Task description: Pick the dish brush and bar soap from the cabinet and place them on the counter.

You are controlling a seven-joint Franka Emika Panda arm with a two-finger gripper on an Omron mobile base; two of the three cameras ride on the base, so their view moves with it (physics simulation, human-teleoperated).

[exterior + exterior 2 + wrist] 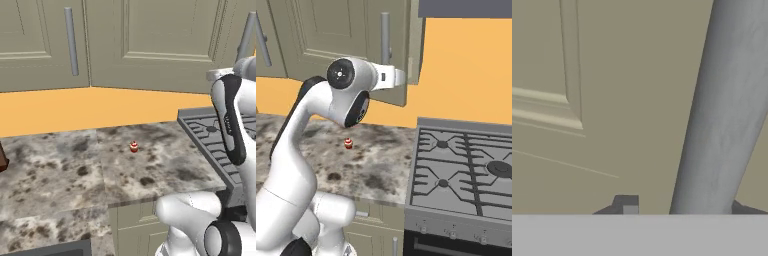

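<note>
Cabinet point(150, 45) door at the hand partly open, the others shut, above the mottled surface point(60, 170). Small red-and-white round object point(134, 147) sits on the surface below the cabinet. Hand point(679, 207) at the cabinet's grey bar handle point(717, 125), fingers straddling it; whether they clench it, cannot tell.

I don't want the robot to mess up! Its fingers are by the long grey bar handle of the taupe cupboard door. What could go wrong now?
1. The gripper straddles the long grey bar handle loosely, with a gap beside one fingertip. If it pulled now, it might slip off.
2. The white arm sits close in front of the taupe cabinet door, so a swinging door may bump it.
</note>
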